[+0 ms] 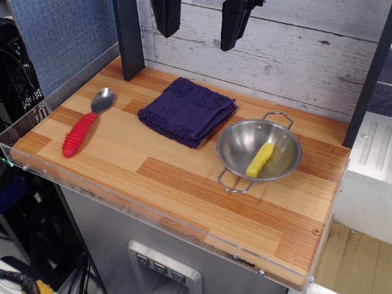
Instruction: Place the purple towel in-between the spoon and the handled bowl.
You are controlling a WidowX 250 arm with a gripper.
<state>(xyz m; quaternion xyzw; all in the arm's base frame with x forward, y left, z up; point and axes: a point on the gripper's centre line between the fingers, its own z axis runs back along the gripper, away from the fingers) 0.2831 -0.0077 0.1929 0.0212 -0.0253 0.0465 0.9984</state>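
The purple towel (187,111) lies folded on the wooden tabletop, between the spoon and the handled bowl. The spoon (87,122) has a red ribbed handle and a shiny metal bowl and lies at the left. The handled bowl (258,150) is steel with two wire loop handles and stands at the right. My gripper (201,21) hangs high above the back of the table, over the towel's far side. Its two black fingers (166,15) stand wide apart, open and empty.
A yellow stick-shaped piece (260,159) lies inside the bowl. A black post (128,38) stands at the back left, another black post (367,79) at the right. A white plank wall runs behind. The wooden table (184,184) has a clear plastic front edge.
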